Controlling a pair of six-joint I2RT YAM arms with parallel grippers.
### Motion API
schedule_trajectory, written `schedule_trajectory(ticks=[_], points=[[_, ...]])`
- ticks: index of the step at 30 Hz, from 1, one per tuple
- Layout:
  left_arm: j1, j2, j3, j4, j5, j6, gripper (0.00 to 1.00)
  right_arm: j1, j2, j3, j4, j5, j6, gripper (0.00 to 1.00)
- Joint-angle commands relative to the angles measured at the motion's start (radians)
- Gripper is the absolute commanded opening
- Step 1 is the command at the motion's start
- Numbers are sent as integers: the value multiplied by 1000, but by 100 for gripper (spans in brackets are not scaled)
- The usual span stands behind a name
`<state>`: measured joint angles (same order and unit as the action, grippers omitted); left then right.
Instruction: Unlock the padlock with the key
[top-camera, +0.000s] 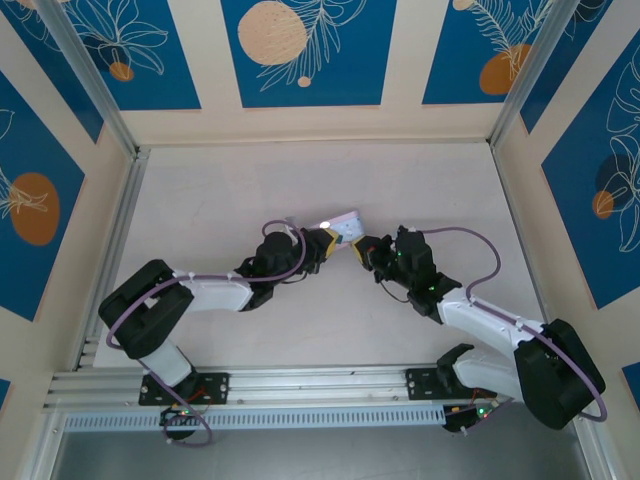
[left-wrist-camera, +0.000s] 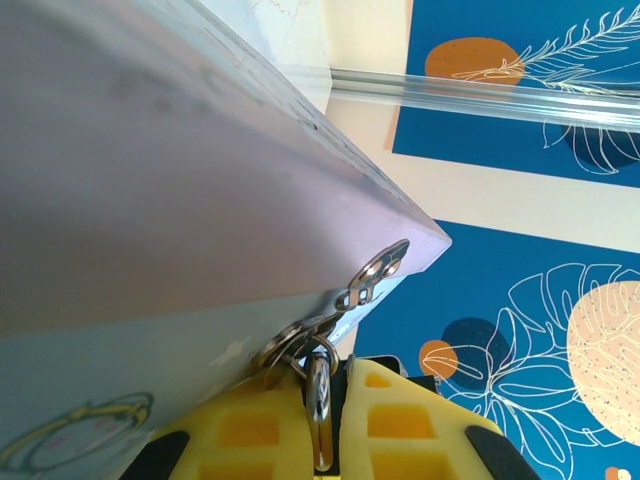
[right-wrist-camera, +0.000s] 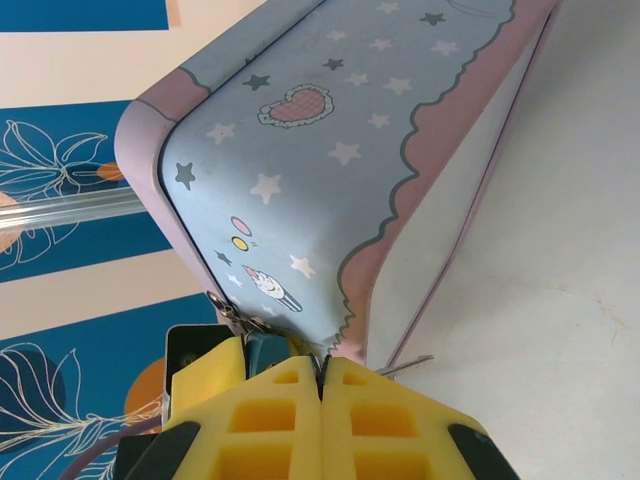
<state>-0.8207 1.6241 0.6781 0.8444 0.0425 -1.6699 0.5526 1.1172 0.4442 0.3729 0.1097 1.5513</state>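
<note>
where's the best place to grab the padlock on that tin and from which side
Probably by the teal body of the padlock, coming from the end facing away from the tin. Its shackle is hooked through the clasp rings at the tin's corner, so the body is the part that sticks out free.

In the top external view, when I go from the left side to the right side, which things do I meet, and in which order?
left arm's white link → left gripper → pale blue tin → right gripper → right arm's white link
</note>
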Motion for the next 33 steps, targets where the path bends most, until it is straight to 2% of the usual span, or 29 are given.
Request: schedule_trajectory(ticks=[1, 33], points=[[-12, -18, 35, 62, -18, 9, 0, 9, 9, 39, 12, 32, -20, 0], [-28, 9, 57, 113, -20, -36, 0, 14, 60, 31, 83, -7, -34, 0]])
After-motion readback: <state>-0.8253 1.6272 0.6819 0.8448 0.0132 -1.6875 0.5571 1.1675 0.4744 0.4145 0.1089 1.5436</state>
